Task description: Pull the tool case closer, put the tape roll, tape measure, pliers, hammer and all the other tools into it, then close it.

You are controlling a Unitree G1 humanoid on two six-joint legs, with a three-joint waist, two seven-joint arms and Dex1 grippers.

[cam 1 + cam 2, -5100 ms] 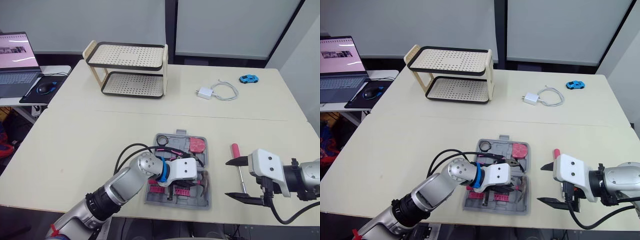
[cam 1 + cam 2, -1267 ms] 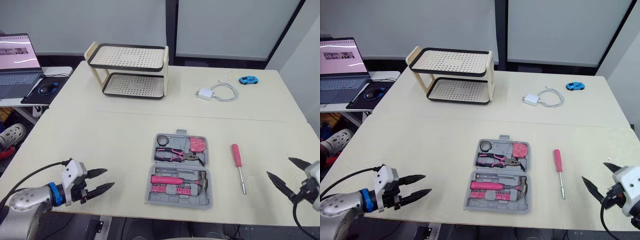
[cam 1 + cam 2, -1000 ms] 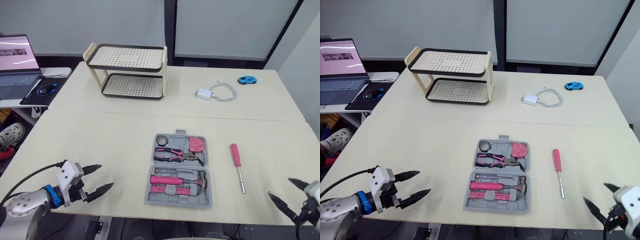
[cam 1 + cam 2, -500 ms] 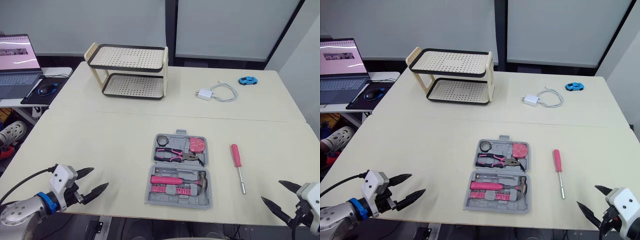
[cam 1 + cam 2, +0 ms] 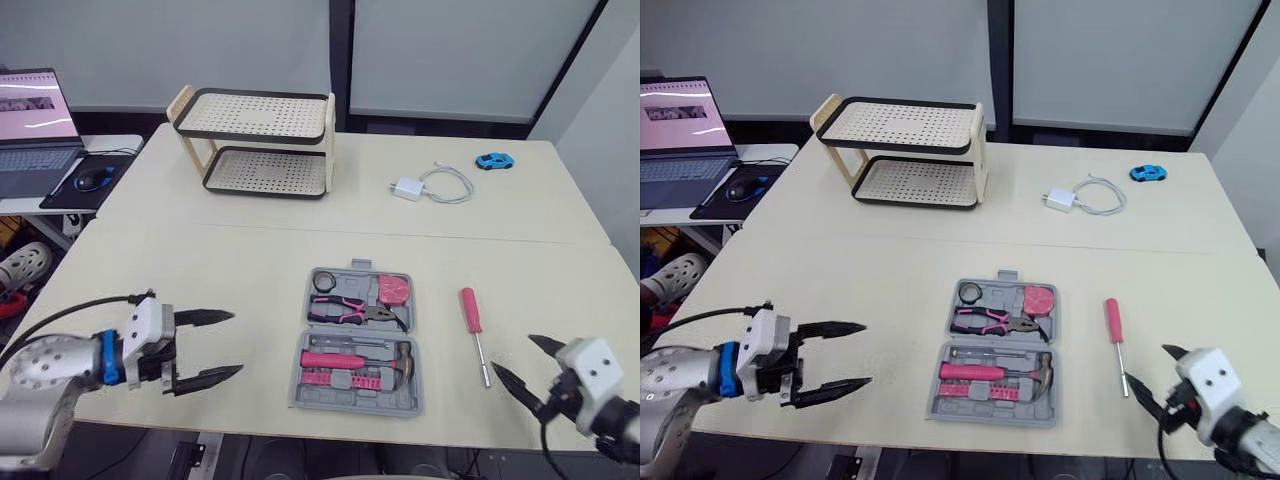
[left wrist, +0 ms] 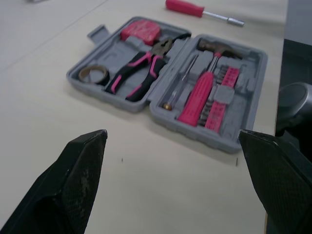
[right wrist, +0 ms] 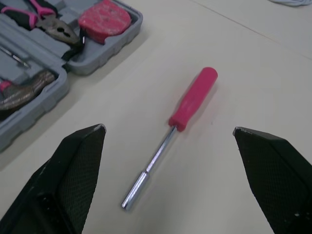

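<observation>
Item 1. Grey moulded-plastic tool case (image 5: 355,404): lies open flat on the matte cream table (image 5: 220,260), near its front edge, both halves facing up, with shaped recesses.
- Far half: black tape roll (image 5: 324,281), a thin ring, in the left corner; pink round-cornered tape measure (image 5: 394,289) in the right corner; pliers (image 5: 352,311) with pink-and-black grips and dull steel jaws lying across just in front of them.
- Near half: hammer (image 5: 350,359) with a pink handle and a steel head; a slim metal driver shaft beside it; a row of pink-mounted bits (image 5: 340,378) along the front.

Item 2. Screwdriver (image 7: 187,107), smooth pink cylindrical handle, bright steel shaft: flat on the table to the right of the case, apart from it.

Item 3. Left gripper (image 5: 236,343): black, textured, tapered fingers spread wide, empty, hovering left of the case and aimed at it.

Item 4. Right gripper (image 5: 512,353): fingers spread wide, empty, near the screwdriver's shaft tip, not touching it.

Item 5. Far side of the table: two-tier rack (image 5: 255,140) with perforated cream shelves and black rims; white charger with coiled cable (image 5: 408,186); small blue toy car (image 5: 495,159).
</observation>
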